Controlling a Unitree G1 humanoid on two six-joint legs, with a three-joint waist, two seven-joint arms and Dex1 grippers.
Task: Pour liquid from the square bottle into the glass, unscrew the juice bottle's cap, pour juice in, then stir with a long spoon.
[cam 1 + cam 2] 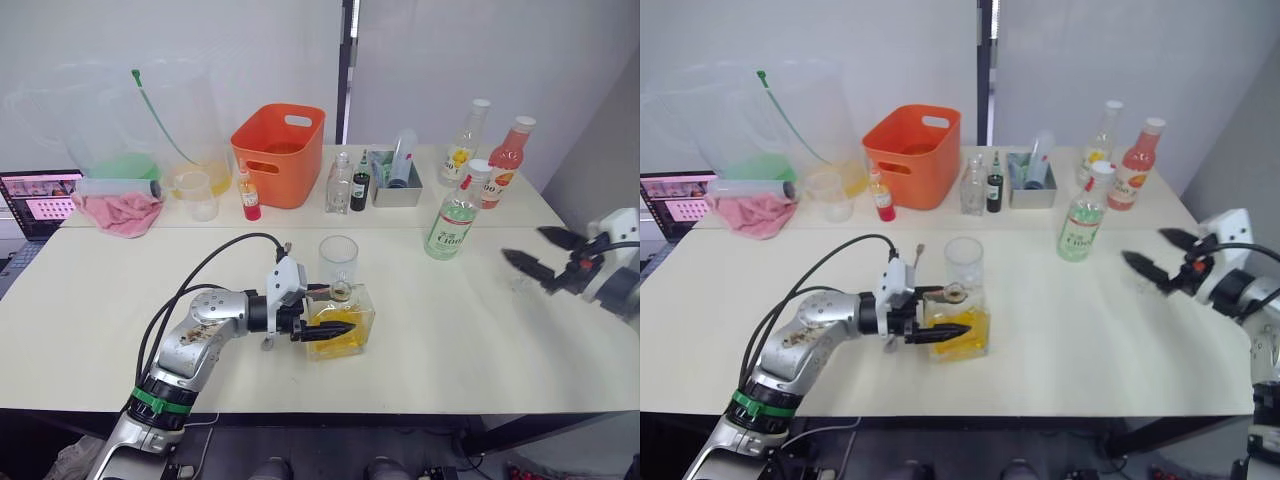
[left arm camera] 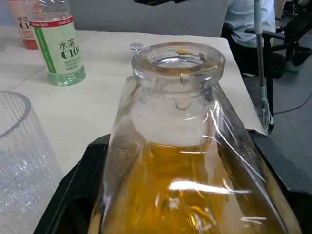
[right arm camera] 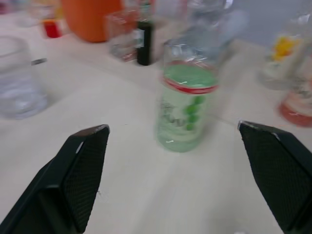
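The square bottle (image 1: 360, 308) stands on the table's near middle, with golden liquid (image 1: 345, 346) in its lower half and its neck (image 2: 178, 61) open. My left gripper (image 1: 342, 318) is shut on its sides. The glass (image 1: 338, 262) stands empty right behind it, touching or nearly so. Farther right is the juice bottle (image 1: 455, 220) with its white cap (image 1: 479, 166) on. My right gripper (image 1: 540, 252) hovers open to the right of it, aimed at the juice bottle (image 3: 187, 105). A thin silver spoon (image 1: 268, 343) lies under my left wrist, mostly hidden.
Along the back stand an orange basket (image 1: 280, 155), small bottles, a metal tray (image 1: 395, 190), a yellow-labelled bottle (image 1: 462, 145) and a pink bottle (image 1: 507, 160). Back left are a spouted cup (image 1: 195, 195), a pink cloth (image 1: 120, 212) and a laptop (image 1: 35, 200).
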